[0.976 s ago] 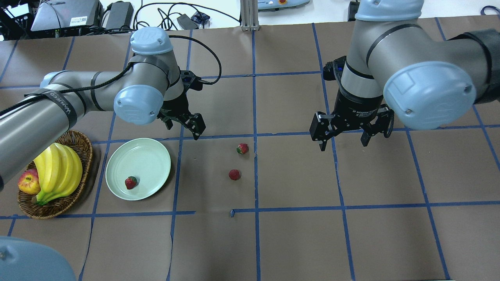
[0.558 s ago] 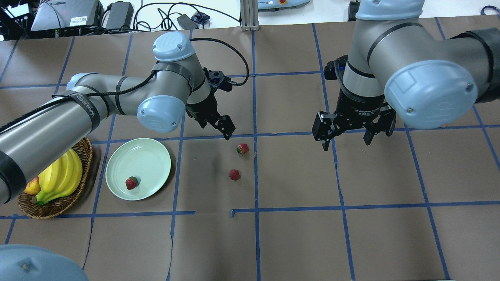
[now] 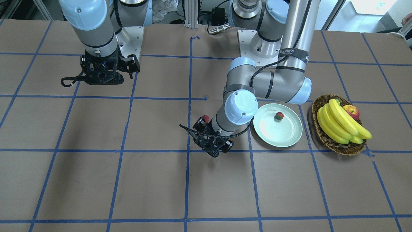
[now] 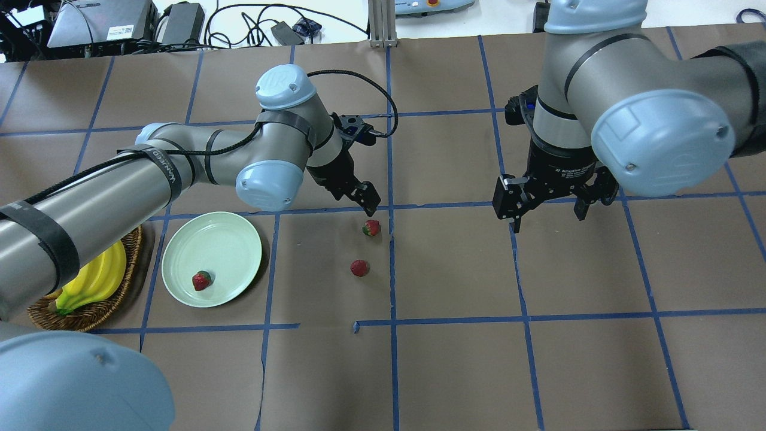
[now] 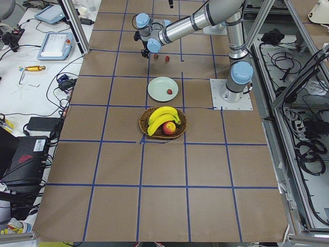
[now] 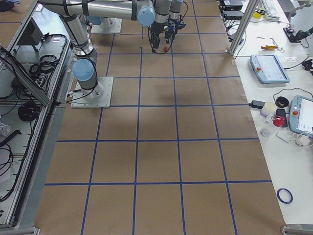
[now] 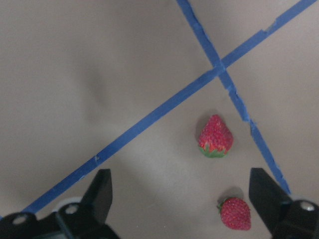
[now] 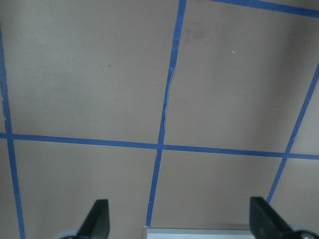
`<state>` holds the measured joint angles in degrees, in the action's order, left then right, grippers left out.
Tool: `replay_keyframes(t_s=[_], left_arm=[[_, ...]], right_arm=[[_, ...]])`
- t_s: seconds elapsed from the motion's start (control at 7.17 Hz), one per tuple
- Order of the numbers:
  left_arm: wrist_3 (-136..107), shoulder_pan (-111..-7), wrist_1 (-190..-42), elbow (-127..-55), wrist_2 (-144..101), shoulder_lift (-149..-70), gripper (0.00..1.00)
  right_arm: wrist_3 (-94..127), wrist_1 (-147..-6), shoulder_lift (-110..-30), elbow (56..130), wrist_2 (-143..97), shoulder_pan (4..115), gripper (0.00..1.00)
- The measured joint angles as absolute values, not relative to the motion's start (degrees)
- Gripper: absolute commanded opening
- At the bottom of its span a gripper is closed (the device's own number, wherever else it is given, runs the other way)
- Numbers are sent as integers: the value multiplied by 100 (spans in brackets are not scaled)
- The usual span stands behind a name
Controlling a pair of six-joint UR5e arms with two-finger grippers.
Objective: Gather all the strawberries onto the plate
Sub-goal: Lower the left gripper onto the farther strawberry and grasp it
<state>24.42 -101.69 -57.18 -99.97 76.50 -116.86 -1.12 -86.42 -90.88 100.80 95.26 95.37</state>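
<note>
Ahead of spread left fingers [image 7: 102, 191], two untouched strawberries [image 7: 216, 137].

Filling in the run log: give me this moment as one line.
left gripper: open, empty, by table strawberries | right gripper: open, empty, off aside | plate: one strawberry | remaining: two

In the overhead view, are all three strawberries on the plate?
No, only one strawberry lies on the plate; the far strawberry and the near strawberry lie on the brown paper beside it.
</note>
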Motion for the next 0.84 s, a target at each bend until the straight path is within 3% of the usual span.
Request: replay_keyframes(t_s=[0.42, 0.56, 0.7, 0.84], left_arm=[[2393, -10306, -5634, -9996, 7647, -11869, 90], [2370, -10358, -5626, -9998, 7651, -11893, 68], [2333, -10406, -5627, -10004, 7661, -11920, 65], [2289, -10444, -5630, -10007, 7668, -11940, 49]], right_arm=[[-114, -8670, -9083, 10119, 9519, 9536, 100], [-114, -8694, -9080, 10122, 9503, 9533, 100], [-114, -8709, -9077, 10127, 9494, 9530, 100], [-114, -8725, -9070, 10130, 9485, 9526, 100]])
